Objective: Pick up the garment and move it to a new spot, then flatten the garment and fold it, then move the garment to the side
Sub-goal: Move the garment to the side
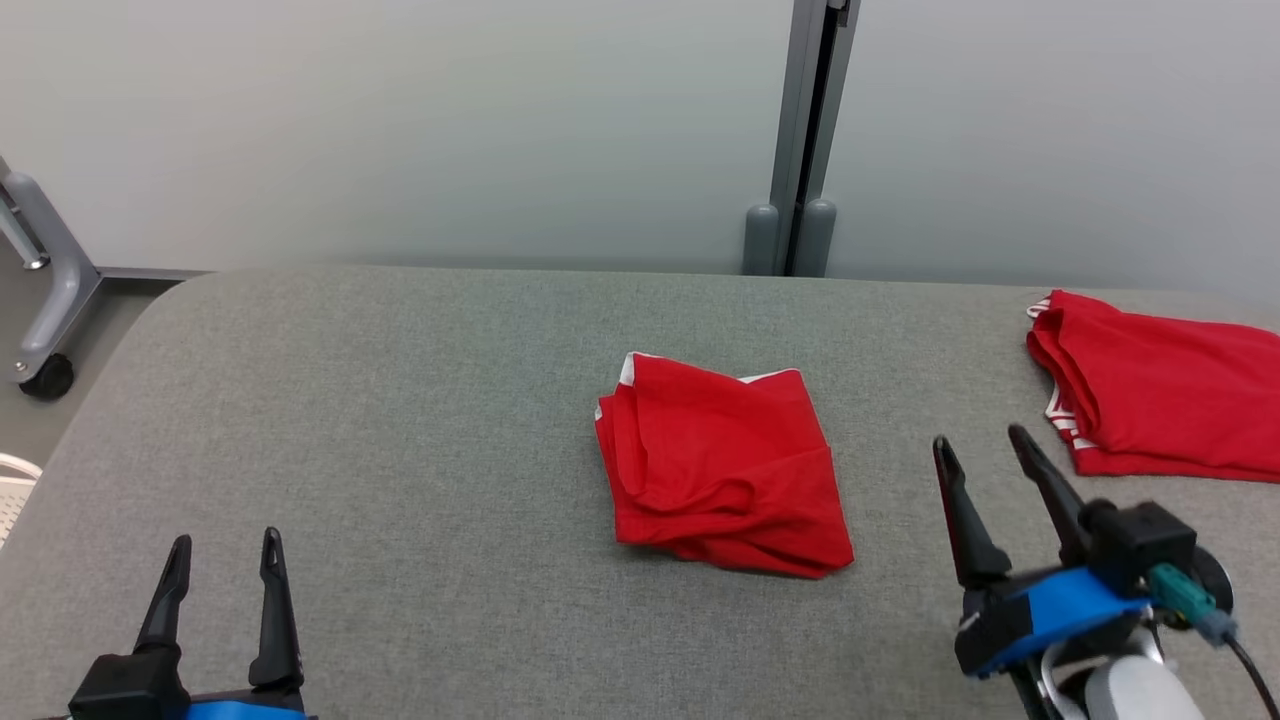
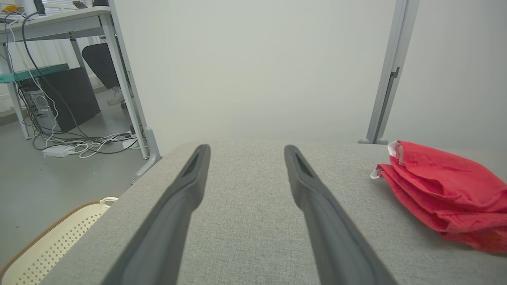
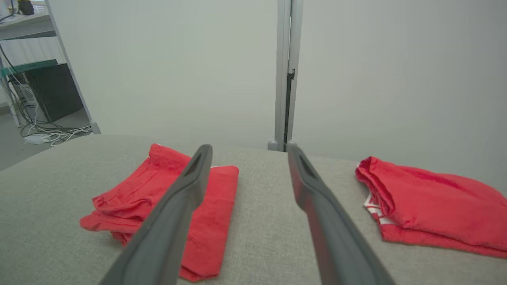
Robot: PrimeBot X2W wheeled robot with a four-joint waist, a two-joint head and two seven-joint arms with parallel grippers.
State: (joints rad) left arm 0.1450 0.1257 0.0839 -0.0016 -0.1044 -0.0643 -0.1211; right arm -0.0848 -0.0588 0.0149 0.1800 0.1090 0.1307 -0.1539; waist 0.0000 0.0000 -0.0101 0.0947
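Note:
A folded red garment (image 1: 722,467) with white trim lies in the middle of the grey padded table (image 1: 400,420); it also shows at the right of the left wrist view as the red garment (image 2: 443,194) and at the left of the right wrist view (image 3: 214,206). My left gripper (image 1: 223,551) is open at the lower left, well away from it, with nothing between its fingers (image 2: 190,186). My right gripper (image 1: 982,442) is open just to the right of the garment, above the table, holding nothing; its left finger (image 3: 190,186) crosses in front of the cloth.
A second folded red garment (image 1: 1160,395) lies at the table's right edge, also seen at the right in the right wrist view (image 3: 427,206). A pale partition wall with a grey post (image 1: 800,140) stands behind. A perforated basket (image 2: 51,245) sits on the floor left of the table.

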